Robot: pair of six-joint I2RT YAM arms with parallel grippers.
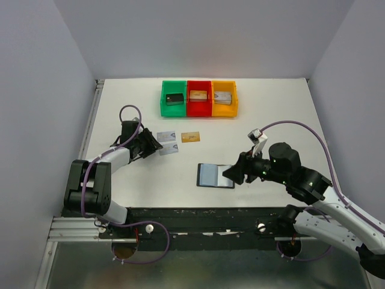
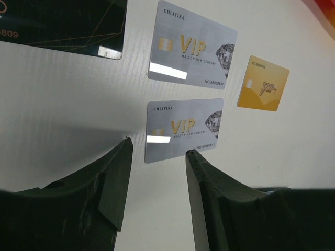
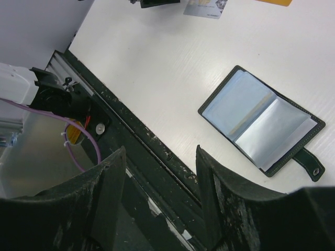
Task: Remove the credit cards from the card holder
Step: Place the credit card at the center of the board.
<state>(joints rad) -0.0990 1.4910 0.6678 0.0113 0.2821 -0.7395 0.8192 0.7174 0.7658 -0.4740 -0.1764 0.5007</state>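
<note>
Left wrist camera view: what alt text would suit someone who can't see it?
On a white table lie a silver VIP card, a second silver VIP card beyond it, a gold card to the right and a black card at upper left. The left gripper, black-fingered, stands open and empty in the foreground.

Card holder (image 1: pixel 215 176) lies open on table (image 1: pixel 150 183), nr front edge. Behind it & slightly left: one card (image 1: pixel 190 137). Further left, two more cards (image 1: pixel 170 149), one behind the other, just apart. Row of 3 bins (image 1: pixel 199 112) well behind holder, a block (image 1: pixel 175 98) in each. L gripper (image 1: pixel 157 144) just left of that pair; R gripper (image 1: pixel 227 174) at holder's right edge.
</note>
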